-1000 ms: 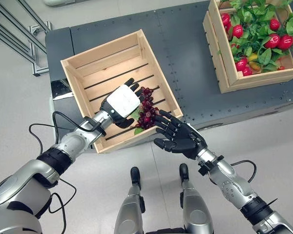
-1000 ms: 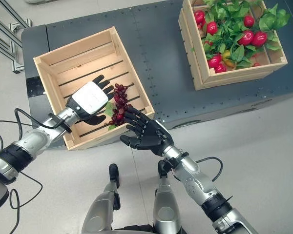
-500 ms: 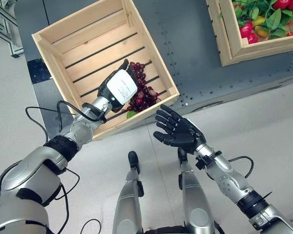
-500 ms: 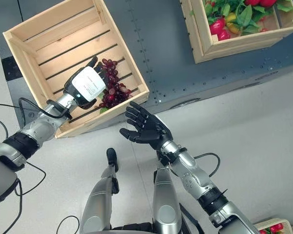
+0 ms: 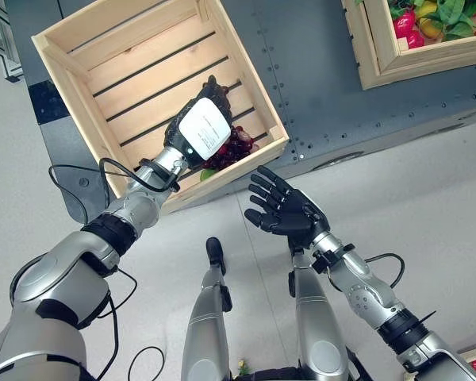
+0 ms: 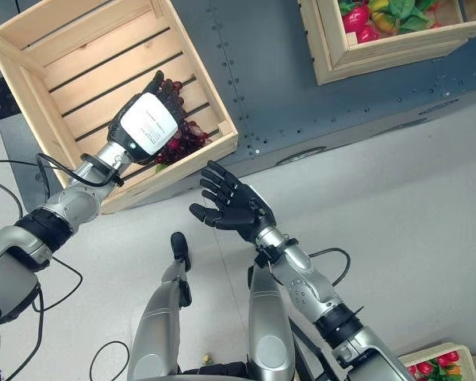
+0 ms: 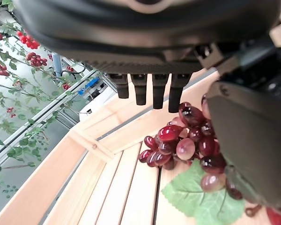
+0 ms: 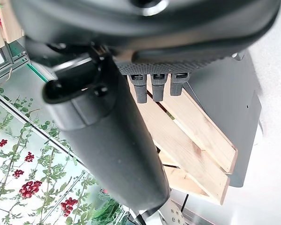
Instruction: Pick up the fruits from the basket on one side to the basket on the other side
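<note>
A bunch of dark red grapes [image 5: 239, 144] with a green leaf lies on the slats in the near right corner of the pale wooden crate [image 5: 63, 87]. My left hand [image 5: 200, 131] hovers right over the bunch, fingers straight and open; in the left wrist view the grapes [image 7: 185, 140] lie loose just past the fingers. My right hand [image 5: 289, 214] is open, palm up and fingers spread, over the floor just in front of the crate's near corner, apart from it and holding nothing. A second crate [image 5: 370, 48] at the far right holds red fruits [image 5: 408, 20] among green leaves.
Both crates stand on a dark grey platform [image 5: 317, 71], with bare platform between them. Light grey floor lies in front. A small crate with red fruits [image 6: 432, 365] stands on the floor at the lower right.
The camera has tilted down. My right hand has drawn back from the grapes at the crate's edge. My left hand has moved lower over the bunch in the crate's corner.
</note>
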